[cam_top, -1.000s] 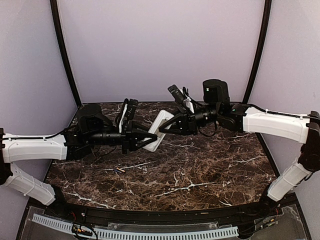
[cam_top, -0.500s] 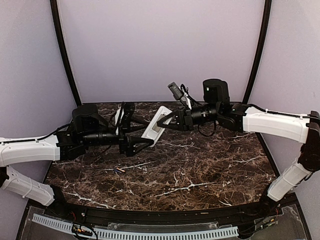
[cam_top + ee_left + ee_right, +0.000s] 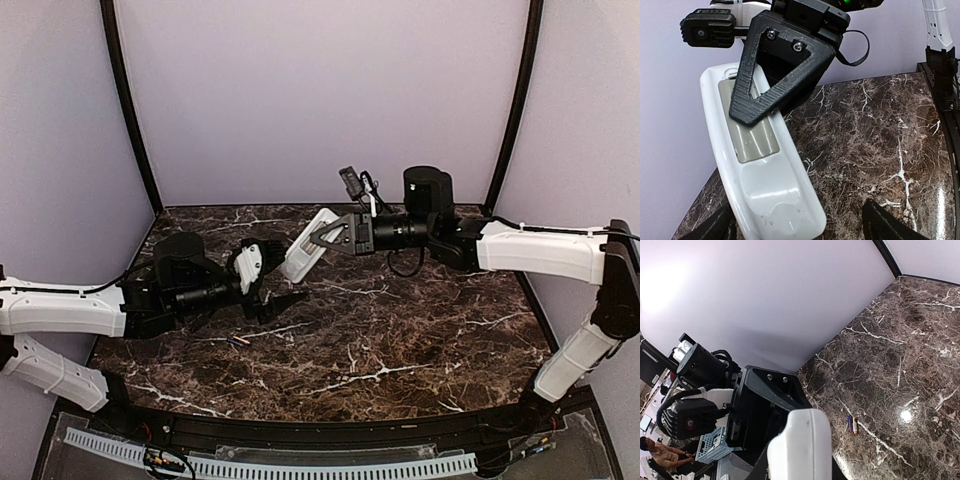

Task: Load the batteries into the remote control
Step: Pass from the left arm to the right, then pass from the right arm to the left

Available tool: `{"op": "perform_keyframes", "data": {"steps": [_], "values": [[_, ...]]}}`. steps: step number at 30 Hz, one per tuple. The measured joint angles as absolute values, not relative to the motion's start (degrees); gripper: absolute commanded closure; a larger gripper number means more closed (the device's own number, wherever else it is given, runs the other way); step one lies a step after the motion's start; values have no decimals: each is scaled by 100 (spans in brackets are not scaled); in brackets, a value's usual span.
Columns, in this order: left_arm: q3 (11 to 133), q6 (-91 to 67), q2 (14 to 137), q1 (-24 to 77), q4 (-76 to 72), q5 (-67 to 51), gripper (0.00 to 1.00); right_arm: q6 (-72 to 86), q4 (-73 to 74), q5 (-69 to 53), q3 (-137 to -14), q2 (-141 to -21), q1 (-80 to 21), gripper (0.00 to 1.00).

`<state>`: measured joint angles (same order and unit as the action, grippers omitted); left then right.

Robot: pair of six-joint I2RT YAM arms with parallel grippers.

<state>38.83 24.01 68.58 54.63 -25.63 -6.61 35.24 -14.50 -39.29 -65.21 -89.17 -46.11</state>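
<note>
Held tilted in the air above the bench point(image 3: 420, 340) is the remote control point(image 3: 308, 245); the right jaws grip its upper half. The left jaws stand wide open near its lower end. On the bench at front left, well apart from the remote control, lie the batteries point(image 3: 237, 342), side by side.

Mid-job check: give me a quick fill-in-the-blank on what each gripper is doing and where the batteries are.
1. The right gripper is shut on the ___.
2. The left gripper holds nothing; its jaws are ___.
3. The batteries lie on the table, nearer the ___ arm.
Missing words: remote control; open; left.
</note>
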Motion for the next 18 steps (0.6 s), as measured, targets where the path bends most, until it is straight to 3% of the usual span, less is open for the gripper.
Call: {"op": "perform_keyframes", "data": {"steps": [7, 18], "values": [[3712, 2510, 7028, 5481, -3146, -285, 29, 3848, -1662, -3758, -6464, -9021, -4613, 100], [3710, 2421, 7126, 5492, -3441, -8, 30, 4254, -2108, -3721, -6261, -9050, -4613, 100]]}}
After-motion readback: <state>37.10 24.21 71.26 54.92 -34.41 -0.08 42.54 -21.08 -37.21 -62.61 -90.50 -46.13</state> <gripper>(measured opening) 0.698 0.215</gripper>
